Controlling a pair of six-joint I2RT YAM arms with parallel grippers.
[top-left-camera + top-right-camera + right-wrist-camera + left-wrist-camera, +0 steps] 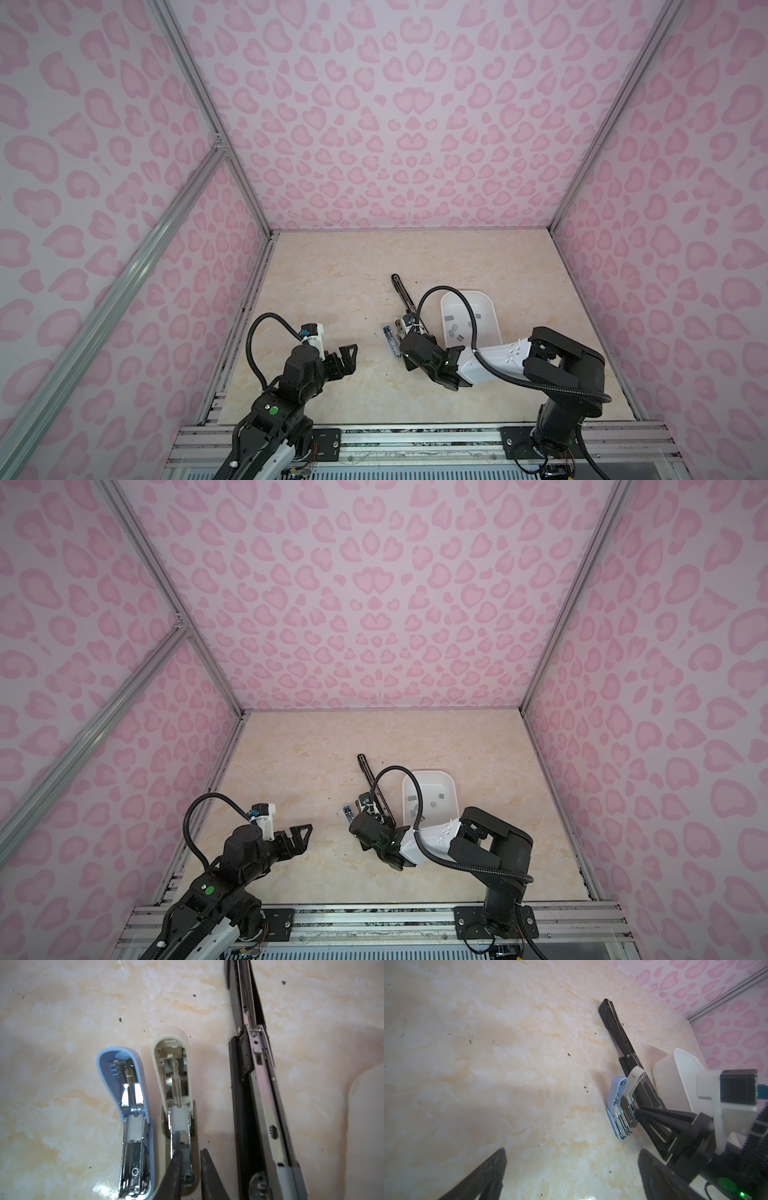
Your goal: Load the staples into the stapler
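Observation:
Three staplers lie open side by side: a blue one point(112, 1076), a beige one point(158, 1072) and a long black one point(259, 1095). The staples point(455, 330) are small grey blocks inside the white tray point(465, 294). My right gripper point(190, 1152) hovers at the front of the beige stapler point(634, 1078). Its fingers stand a narrow gap apart with the metal channel showing between them, and I cannot make out whether they pinch anything. My left gripper point(572, 1151) is open and empty over bare table, left of the blue stapler point(616, 1088).
The tray point(432, 773) sits just right of the black stapler point(368, 771), partly under my right arm. Pink patterned walls with aluminium posts close in the table on three sides. Dark specks dot the marble-look surface.

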